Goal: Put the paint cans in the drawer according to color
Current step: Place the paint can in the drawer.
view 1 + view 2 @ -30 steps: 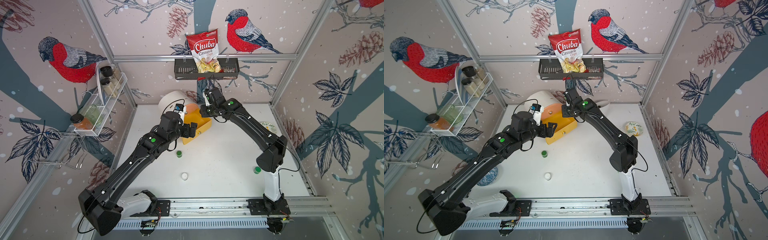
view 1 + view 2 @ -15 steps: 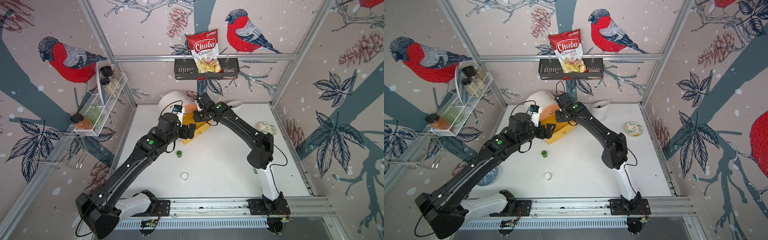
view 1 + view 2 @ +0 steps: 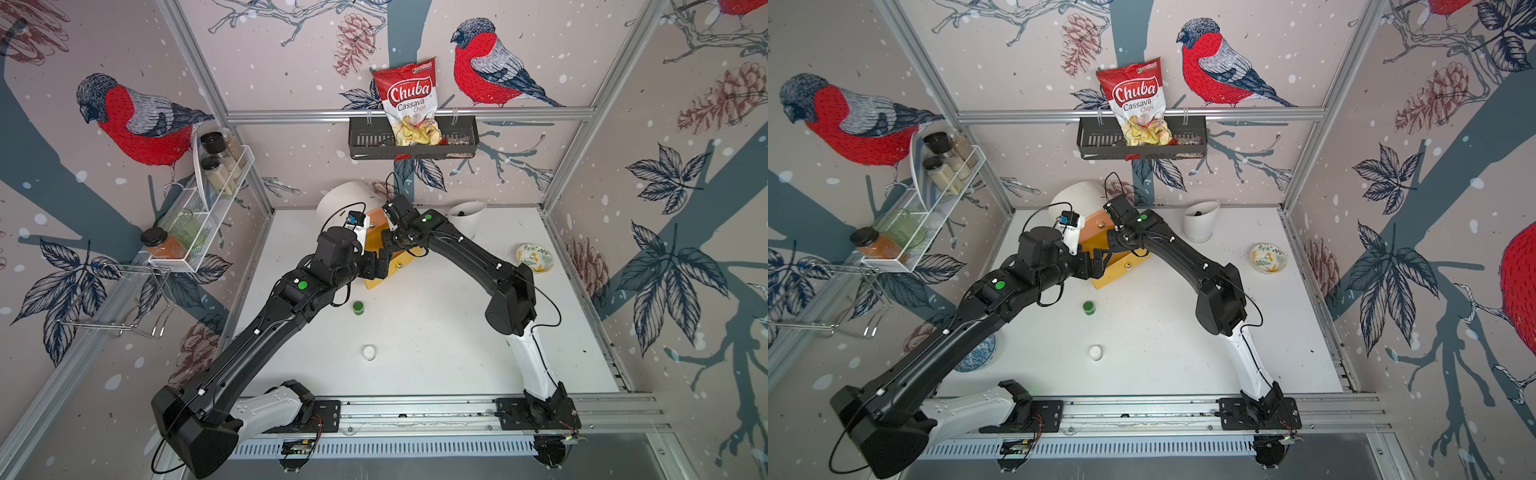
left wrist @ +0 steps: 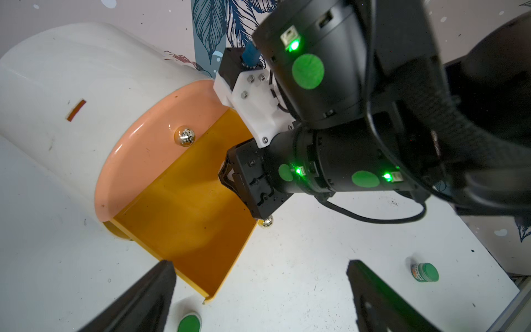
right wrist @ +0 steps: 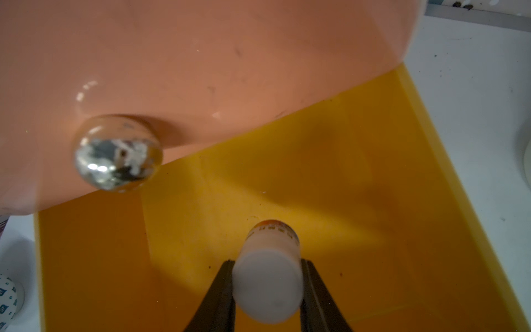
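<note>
Whitish can [image 5: 267, 287] between right fingers [image 5: 218, 299]

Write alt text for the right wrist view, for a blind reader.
The right gripper holds a small pale-ended paint can over the open yellow drawer. Beyond it is the peach drawer front with a shiny knob.

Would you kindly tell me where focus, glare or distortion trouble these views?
Right wrist view: the gripped paint can and the knob are out of focus, the knob mirroring glints. Left wrist view: the fingers of the left gripper are dark, blurred wedges; green lights flare on the right arm. In both top views: the frame posts splay outward under the wide lens.
</note>
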Controlling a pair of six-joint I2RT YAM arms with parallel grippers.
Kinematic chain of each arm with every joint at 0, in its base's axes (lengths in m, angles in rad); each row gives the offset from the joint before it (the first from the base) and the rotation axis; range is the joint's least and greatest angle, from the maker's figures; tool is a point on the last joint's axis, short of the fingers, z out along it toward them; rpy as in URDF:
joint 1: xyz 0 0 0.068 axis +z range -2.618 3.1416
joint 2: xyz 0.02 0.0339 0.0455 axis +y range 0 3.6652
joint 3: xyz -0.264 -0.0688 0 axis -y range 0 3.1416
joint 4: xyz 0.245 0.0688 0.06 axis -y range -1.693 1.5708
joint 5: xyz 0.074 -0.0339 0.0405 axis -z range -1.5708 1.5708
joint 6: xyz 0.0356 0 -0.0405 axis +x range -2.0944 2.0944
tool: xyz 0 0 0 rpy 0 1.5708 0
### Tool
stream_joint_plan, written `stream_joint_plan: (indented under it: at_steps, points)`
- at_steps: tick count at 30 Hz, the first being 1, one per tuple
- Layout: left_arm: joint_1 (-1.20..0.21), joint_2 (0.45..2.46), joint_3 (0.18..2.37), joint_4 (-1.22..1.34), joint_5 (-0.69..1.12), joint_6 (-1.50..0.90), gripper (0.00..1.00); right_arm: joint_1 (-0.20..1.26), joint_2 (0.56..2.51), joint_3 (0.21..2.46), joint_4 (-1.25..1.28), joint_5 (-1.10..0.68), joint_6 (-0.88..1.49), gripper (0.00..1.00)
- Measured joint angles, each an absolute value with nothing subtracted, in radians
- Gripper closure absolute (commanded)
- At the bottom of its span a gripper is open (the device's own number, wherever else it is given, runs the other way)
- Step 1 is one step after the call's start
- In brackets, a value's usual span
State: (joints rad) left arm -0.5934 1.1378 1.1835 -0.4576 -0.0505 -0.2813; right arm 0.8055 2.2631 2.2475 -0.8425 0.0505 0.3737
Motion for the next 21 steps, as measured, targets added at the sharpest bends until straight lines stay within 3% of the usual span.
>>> stream_joint_plan:
  at_steps: [8, 16, 21]
  points:
    - [-0.593, 1.134, 1.169, -0.456, -0.047, -0.281, 0.04, 0.806, 2.287, 2.255, -0.838, 0.053, 0.373, 0.7]
    - [-0.593, 1.135, 1.163, -0.454, -0.026, -0.282, 0.04, 0.805, 2.303, 2.26, -0.82, 0.059, 0.373, 0.57]
    - [-0.593, 1.127, 1.163, -0.454, -0.025, -0.284, 0.04, 0.806, 2.304, 2.27, -0.822, 0.054, 0.372, 0.57]
